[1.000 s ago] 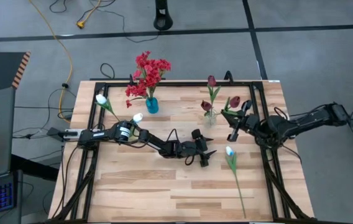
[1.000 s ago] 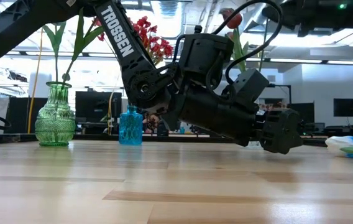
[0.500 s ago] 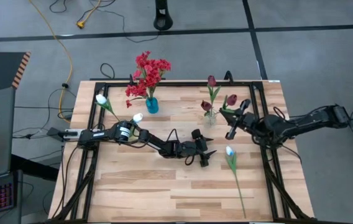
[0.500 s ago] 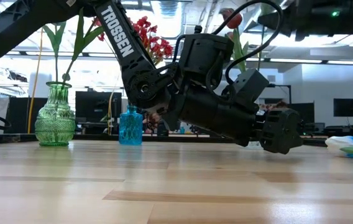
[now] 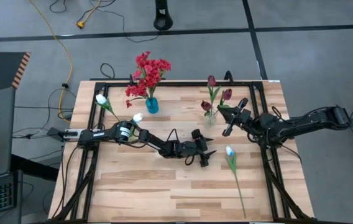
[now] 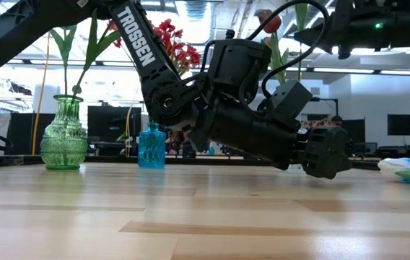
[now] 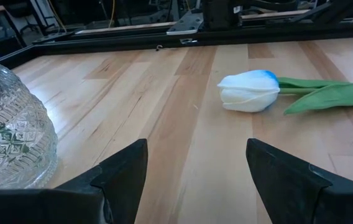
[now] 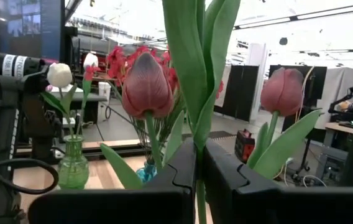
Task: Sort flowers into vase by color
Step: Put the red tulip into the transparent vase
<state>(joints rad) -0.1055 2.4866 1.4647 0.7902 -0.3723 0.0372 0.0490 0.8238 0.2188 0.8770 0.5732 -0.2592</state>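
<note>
My right gripper (image 5: 231, 117) hangs above the table's right side, shut on a maroon tulip (image 5: 226, 94) beside the clear vase (image 5: 210, 117), which holds two more maroon tulips (image 5: 212, 81). My left gripper (image 5: 206, 155) is open, low over the table's middle. A white tulip (image 7: 249, 91) lies flat on the wood just ahead of it. Red blossoms (image 5: 148, 71) stand in a blue vase (image 5: 151, 104). White tulips (image 5: 102, 99) stand in a green vase (image 6: 64, 137). My right gripper pinches the maroon tulip's green stem (image 8: 199, 155) between its two fingers (image 8: 170, 174), below the leaves. The fingers come nearly level from the table's right and lie across the stem. The tulip is upright, clear of the table; its lower end is hidden.
Black frame rails (image 5: 260, 124) run along the table's edges and far side. The lying tulip's long stem (image 5: 238, 186) reaches toward the near edge. Bare wood lies at the near left (image 5: 139, 193). Cables trail on the floor (image 5: 64, 50) beyond.
My right gripper has carried the maroon tulip a little toward the table's left and far edge, closer to the clear vase, still shut on the stem. The tulip stays upright.
</note>
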